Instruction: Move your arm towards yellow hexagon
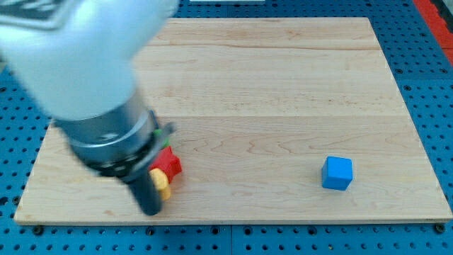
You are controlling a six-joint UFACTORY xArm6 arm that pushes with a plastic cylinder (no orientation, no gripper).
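A small yellow block (162, 183), its shape mostly hidden, shows at the view's bottom left, pressed against a red block (170, 163). My dark rod comes down from the big white and grey arm (99, 85), and my tip (151, 210) rests on the board just below and left of the yellow block, touching or almost touching it. A sliver of a green block (167, 130) peeks out beside the arm, above the red one. A blue cube (337, 173) sits alone at the view's lower right.
The wooden board (283, 92) lies on a blue perforated table. Its bottom edge runs just below my tip. The arm's body hides the board's left part.
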